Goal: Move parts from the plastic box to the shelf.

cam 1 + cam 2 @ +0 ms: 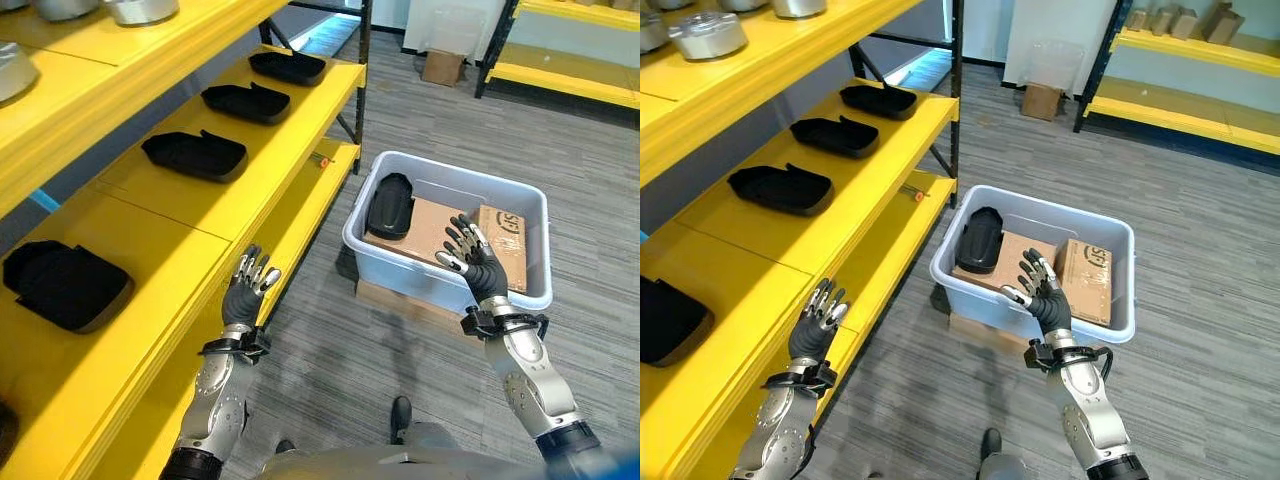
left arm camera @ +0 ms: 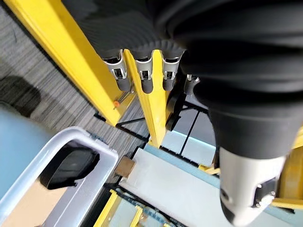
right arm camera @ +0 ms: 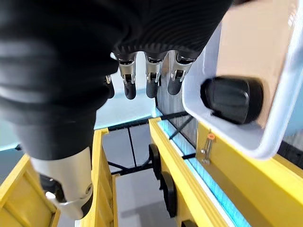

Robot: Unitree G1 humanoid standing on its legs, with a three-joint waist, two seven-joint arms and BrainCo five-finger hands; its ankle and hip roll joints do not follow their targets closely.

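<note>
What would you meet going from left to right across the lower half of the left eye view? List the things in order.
Black part on the shelf → left hand → plastic box → right hand

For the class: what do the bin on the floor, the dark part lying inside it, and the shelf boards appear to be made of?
Bin: probably plastic, pale grey-blue, with smooth moulded walls and a rounded rim.
Dark part: seemingly moulded black plastic or rubber, matte with a soft sheen; which one is unclear.
Shelf boards: yellow, smooth and slightly glossy, likely painted metal, though coated board is possible.
</note>
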